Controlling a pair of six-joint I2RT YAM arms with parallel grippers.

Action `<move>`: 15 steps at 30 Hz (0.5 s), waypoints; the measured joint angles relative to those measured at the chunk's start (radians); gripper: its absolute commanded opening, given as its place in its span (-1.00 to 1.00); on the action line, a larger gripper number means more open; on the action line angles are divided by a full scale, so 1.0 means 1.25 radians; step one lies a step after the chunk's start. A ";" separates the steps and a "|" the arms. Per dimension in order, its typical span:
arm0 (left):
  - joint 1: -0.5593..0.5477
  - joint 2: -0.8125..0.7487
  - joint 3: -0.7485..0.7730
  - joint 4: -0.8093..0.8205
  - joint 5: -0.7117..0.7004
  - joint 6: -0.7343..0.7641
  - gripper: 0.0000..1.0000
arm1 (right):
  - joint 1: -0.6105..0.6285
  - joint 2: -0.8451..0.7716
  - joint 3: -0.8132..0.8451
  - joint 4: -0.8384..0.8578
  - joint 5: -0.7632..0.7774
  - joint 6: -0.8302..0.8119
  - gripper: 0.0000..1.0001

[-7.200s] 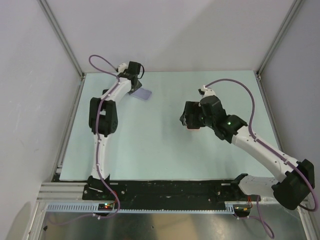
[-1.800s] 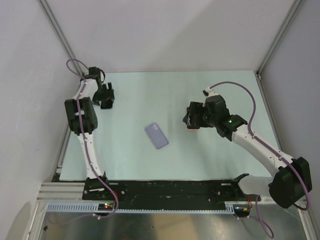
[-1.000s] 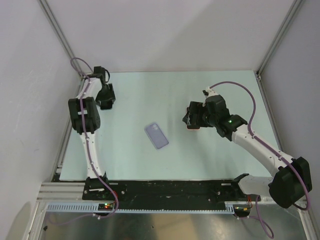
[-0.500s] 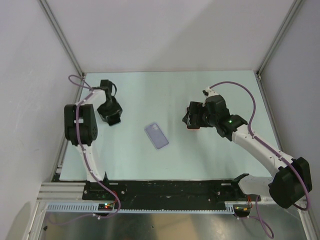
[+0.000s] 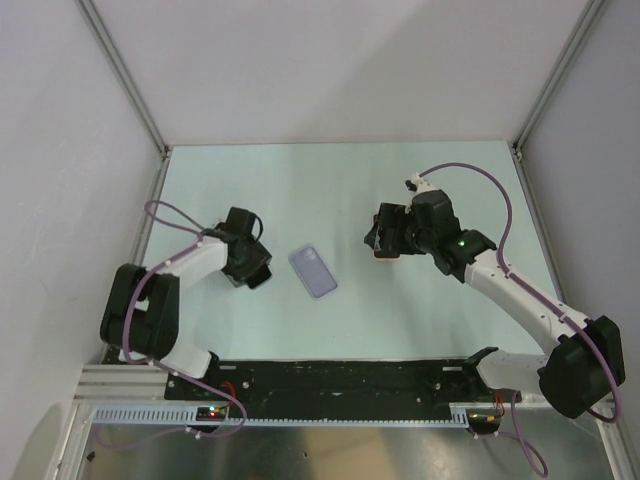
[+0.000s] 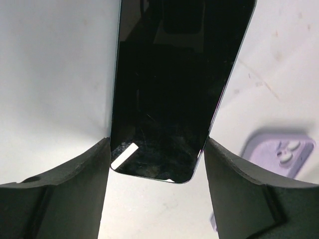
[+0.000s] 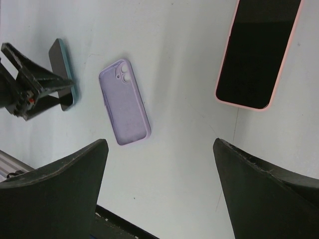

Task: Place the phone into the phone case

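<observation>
A lilac phone case (image 5: 313,271) lies flat on the pale table, camera cut-out toward the far side; it also shows in the right wrist view (image 7: 124,102) and at the edge of the left wrist view (image 6: 279,152). My left gripper (image 5: 252,268) sits just left of the case, shut on the phone (image 6: 169,84), a dark-screened handset with a teal edge (image 7: 64,74) clamped by its long sides. My right gripper (image 7: 159,144) hovers open over the table, nothing between its fingers.
A second phone with a pink rim (image 7: 256,55) lies screen up on the table, below the right gripper (image 5: 388,240). Grey walls and metal posts close in the table at the back and sides. A black rail (image 5: 330,380) runs along the near edge.
My left arm has swung from the far left corner toward the near middle, carrying the phone to just left of the case. The case and right arm have not moved.
</observation>
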 measured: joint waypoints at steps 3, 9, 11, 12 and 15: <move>-0.052 -0.053 -0.056 0.034 -0.003 -0.055 -0.14 | 0.000 0.000 0.000 0.000 -0.003 0.000 0.85; -0.154 -0.077 -0.080 0.059 0.000 -0.143 -0.15 | 0.001 0.011 0.000 0.005 -0.013 0.000 0.85; -0.184 -0.071 -0.077 0.067 0.005 -0.164 -0.15 | 0.002 0.018 0.000 0.006 -0.014 0.000 0.85; -0.199 -0.064 -0.072 0.070 0.008 -0.174 -0.16 | 0.002 0.021 0.000 0.007 -0.014 0.000 0.85; -0.231 -0.036 -0.045 0.074 0.020 -0.195 -0.17 | 0.005 0.032 0.000 0.009 -0.014 0.000 0.84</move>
